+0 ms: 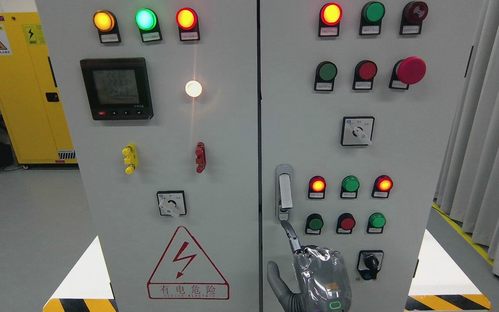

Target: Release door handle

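Robot hand [308, 273] below door handle [284, 193], wrist cropped.

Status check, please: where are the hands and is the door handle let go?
One hand below door handle, index fingertip near its base, not gripping. Handle flush against the door. Nothing in the way.

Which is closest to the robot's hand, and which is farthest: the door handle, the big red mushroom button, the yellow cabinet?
From the hand, in the head view:
1. Door handle, just above the raised finger.
2. Red mushroom button, upper right on the panel.
3. Yellow cabinet, far left, behind the panel.
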### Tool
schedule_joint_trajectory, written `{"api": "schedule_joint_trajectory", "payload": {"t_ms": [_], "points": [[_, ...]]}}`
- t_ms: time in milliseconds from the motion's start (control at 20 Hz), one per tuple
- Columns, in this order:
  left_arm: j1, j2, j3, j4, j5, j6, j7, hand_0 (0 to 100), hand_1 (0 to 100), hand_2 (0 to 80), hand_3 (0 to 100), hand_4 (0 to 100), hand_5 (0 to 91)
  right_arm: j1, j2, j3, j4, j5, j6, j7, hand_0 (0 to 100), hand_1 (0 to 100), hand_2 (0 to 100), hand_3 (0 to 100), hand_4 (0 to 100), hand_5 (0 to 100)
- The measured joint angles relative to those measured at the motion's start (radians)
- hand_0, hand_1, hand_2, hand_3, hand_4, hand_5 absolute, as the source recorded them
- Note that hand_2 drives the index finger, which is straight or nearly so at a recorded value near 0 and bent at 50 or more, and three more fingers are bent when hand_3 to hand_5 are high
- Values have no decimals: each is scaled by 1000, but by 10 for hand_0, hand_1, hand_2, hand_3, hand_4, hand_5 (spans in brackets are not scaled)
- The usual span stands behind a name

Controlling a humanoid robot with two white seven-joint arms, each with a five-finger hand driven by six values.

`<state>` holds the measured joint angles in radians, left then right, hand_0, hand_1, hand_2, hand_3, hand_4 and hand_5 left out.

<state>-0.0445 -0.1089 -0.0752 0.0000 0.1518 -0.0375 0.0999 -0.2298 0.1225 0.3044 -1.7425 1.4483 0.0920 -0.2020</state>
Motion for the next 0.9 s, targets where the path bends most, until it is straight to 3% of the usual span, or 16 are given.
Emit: {"api": "schedule_joint_trajectory", "payload": {"t_ms": [50,100,200,350,400,450,600,650,800,900], "points": [[0,0,0,0,0,0,0,120,556,0,0,0,0,3,0,0,-9,0,-2,-2,671,416,560,977,946,1000],[0,0,0,0,0,0,0,120,556,0,0,0,0,6,0,-1,-18,0,-5,-2,746,428,641,1000,957,999],[0,0,0,0,0,0,0,120,556,0,0,0,0,10,0,-1,-34,-1,-6,6,756,420,696,1000,974,1000],[0,0,0,0,0,0,0,120,556,0,0,0,0,14,0,-2,-58,-2,-13,16,709,407,753,1000,999,1000],[0,0,0,0,0,0,0,120,556,0,0,0,0,14,0,-3,-65,-2,-16,23,728,382,819,1000,1000,1000],[0,0,0,0,0,0,0,120,556,0,0,0,0,14,0,-3,-72,-3,-17,34,728,382,819,1000,1000,1000],[0,0,0,0,0,0,0,120,556,0,0,0,0,13,1,-4,-89,-3,-20,57,696,296,941,1000,1000,1000],[0,0,0,0,0,0,0,120,556,0,0,0,0,10,1,-4,-93,-3,-21,61,696,296,941,1000,1000,1000],[0,0,0,0,0,0,0,120,556,0,0,0,0,-3,1,-4,-105,-3,-22,75,460,255,985,1000,1000,1000],[0,0,0,0,0,0,0,120,556,0,0,0,0,-13,1,-5,-111,-3,-22,92,366,260,993,1000,1000,1000]]}}
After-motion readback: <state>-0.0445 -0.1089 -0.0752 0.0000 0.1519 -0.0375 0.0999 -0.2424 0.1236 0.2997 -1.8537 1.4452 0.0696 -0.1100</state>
